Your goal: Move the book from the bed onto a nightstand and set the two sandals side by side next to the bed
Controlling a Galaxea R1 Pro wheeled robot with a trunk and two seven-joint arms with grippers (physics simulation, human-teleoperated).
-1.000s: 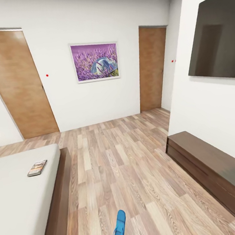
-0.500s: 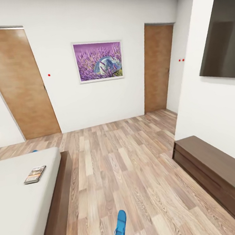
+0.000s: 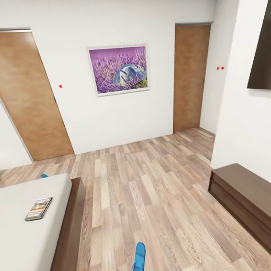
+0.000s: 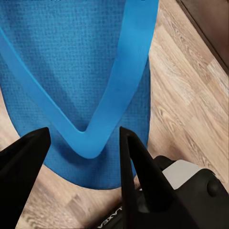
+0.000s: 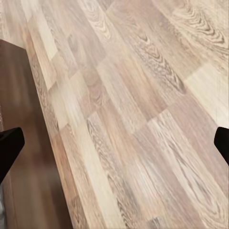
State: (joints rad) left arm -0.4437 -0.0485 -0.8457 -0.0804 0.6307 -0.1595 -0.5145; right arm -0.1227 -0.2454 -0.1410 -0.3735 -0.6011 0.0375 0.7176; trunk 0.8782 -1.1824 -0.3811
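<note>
"LAXEA" reads on the left claw (image 4: 83,148), closed on a blue sandal (image 4: 76,71); right claw (image 5: 114,143) wide open, empty; book (image 3: 38,208) on the bed's (image 3: 22,249) foot edge.

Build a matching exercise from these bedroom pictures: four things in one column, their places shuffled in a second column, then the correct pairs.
Things
1. book
2. blue sandal
3. lavender picture
4. long low cabinet

Places
A. on the far wall between the two brown doors
B. between the fingers of the left pincer
C. against the wall on the right
D. lying on the bed's grey mattress

Pairs: 1-D, 2-B, 3-A, 4-C
</note>
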